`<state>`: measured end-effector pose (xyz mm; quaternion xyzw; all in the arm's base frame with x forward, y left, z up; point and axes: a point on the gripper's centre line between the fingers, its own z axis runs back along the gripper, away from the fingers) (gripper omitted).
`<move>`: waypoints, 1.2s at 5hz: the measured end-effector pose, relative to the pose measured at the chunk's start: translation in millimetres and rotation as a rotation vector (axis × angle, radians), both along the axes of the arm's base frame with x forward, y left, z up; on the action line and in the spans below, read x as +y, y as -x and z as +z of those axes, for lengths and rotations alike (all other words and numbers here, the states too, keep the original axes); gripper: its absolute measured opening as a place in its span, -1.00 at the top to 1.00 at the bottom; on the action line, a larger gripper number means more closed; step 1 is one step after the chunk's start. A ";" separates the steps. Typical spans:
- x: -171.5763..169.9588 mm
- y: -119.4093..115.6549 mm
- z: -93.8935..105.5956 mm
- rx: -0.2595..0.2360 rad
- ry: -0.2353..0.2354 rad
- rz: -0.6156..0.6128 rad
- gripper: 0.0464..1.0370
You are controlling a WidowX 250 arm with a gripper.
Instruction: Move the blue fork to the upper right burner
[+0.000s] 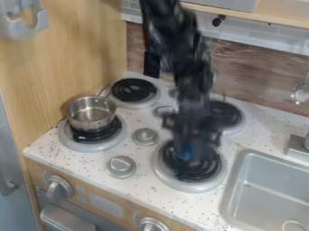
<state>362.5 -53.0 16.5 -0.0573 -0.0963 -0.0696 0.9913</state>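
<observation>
Over lower right burner (198,173), gripper (192,153) is hanging by blue fork (188,152); can't tell grip; sound lifting is requiring firm hold.

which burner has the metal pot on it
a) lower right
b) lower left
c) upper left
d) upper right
b, since the metal pot sits over the coil of the lower left burner, in front of the upper left burner.

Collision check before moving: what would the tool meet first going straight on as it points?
Probably the blue fork, then the near right burner beneath it. Depth is unclear here, so the tool may already be touching the fork.
</observation>
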 end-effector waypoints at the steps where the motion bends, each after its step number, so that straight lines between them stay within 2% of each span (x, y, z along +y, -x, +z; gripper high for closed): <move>1: 13.0 -16.9 13.9 -0.055 0.037 0.060 0.40; 2: 17.7 -52.5 29.8 -0.154 0.043 0.097 0.40; 3: 23.3 -77.7 9.1 -0.158 0.015 0.148 0.40; 5: 21.3 -128.6 -18.7 -0.214 -0.030 0.203 0.40; 6: 15.6 -144.6 -35.0 -0.198 -0.043 0.199 0.42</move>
